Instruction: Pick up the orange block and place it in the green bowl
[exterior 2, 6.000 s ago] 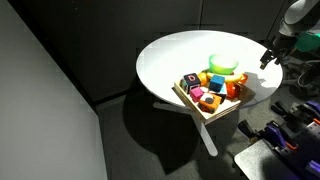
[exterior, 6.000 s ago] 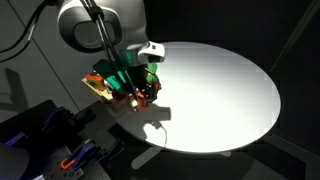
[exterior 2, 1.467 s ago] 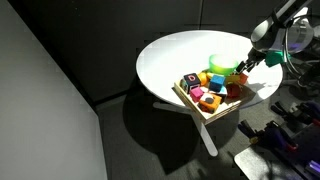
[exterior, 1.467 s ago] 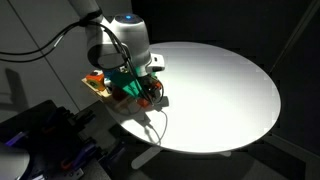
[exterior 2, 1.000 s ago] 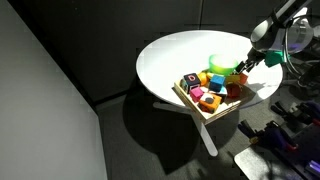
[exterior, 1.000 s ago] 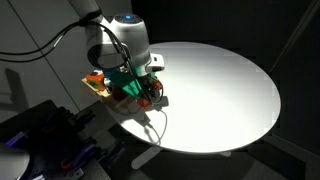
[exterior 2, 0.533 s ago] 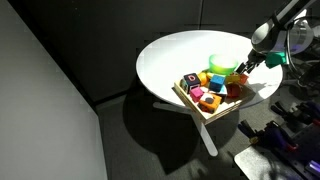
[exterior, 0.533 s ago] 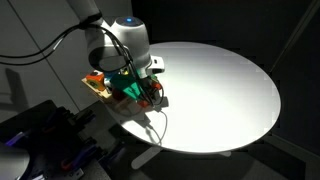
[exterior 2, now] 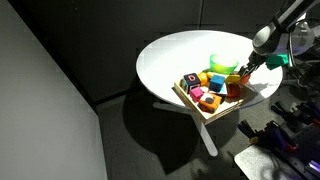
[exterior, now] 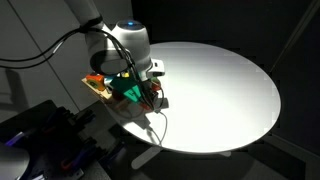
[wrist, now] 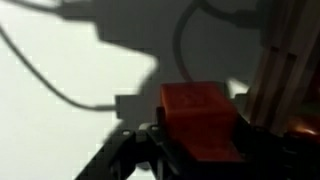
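Dark walls ring the round white surface [exterior 2: 170, 55]. The black gripper [exterior 2: 243, 80] hangs low just outside the flat wooden tray [exterior 2: 205, 110], beside the round lime-green bowl [exterior 2: 222, 64]. The small orange block [wrist: 200, 120] sits right at the gripper; I cannot tell if it grips.

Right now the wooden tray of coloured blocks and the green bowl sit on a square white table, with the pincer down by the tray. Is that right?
Not quite: the table is round, not square; both exterior views show it. Otherwise yes: the wooden tray and the green bowl sit on it, with the pincer down by the tray.
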Controlling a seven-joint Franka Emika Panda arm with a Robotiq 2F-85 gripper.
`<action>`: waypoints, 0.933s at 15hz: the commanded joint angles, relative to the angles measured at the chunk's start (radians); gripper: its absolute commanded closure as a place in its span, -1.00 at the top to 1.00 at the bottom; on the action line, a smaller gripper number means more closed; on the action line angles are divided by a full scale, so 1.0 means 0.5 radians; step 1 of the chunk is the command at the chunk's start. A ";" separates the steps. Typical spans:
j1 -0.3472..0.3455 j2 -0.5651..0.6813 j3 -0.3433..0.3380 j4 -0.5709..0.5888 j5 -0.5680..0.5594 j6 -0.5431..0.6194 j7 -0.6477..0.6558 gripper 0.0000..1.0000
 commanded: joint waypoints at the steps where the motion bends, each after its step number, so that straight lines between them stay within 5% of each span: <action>1: 0.016 -0.055 -0.078 0.001 -0.096 -0.039 0.160 -0.35; 8: 0.064 -0.257 -0.270 -0.054 -0.171 -0.169 0.301 -0.50; 14: 0.044 -0.478 -0.218 -0.081 -0.020 -0.382 0.197 -0.50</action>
